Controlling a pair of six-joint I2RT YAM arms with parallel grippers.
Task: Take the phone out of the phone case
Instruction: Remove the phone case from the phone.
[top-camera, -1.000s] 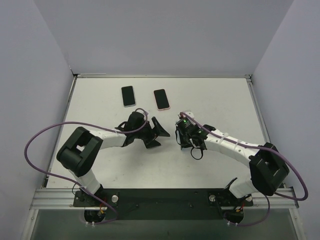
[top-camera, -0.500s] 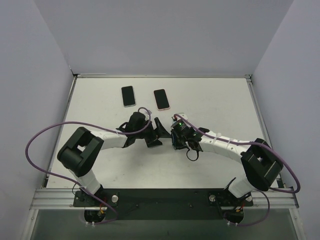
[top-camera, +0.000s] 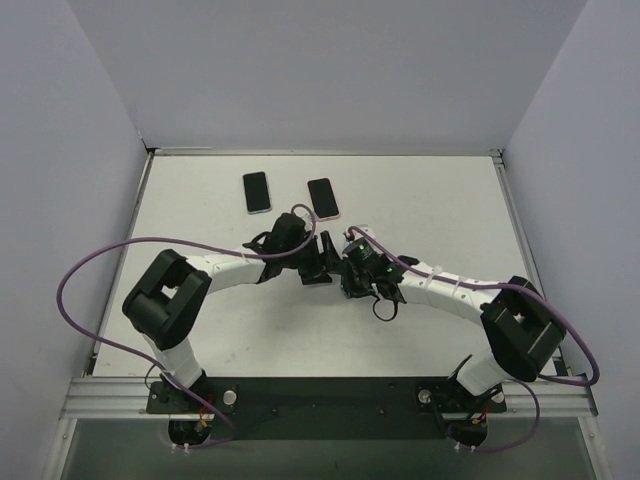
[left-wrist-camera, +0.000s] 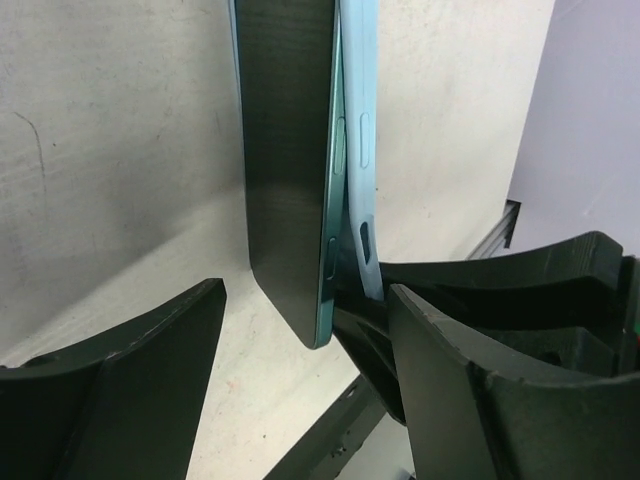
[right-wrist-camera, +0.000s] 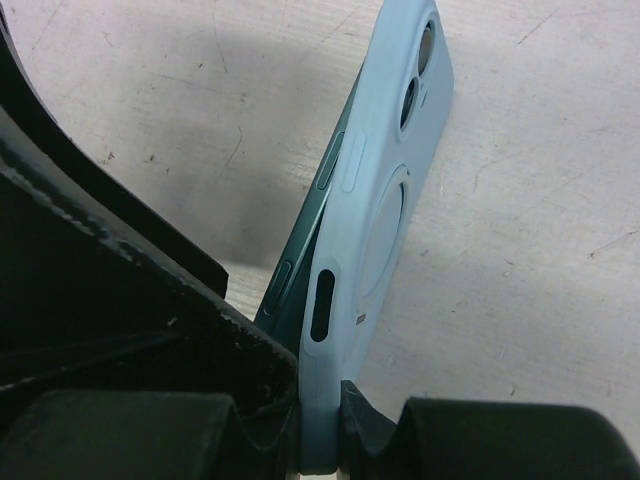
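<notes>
Fig.: R end effector clenched on bottom edge of case, above counter; case looks soft, phone stiff, prob. slick, half-peeled out. L end effector released, straddling phone's free corner; best grip: side edges, not glass.

There are three phones, namely a white-edged phone, a pink-edged phone and a teal phone, plus one light blue phone case, one table, two arms, left arm and right arm, and two grippers, left gripper and right gripper.
</notes>
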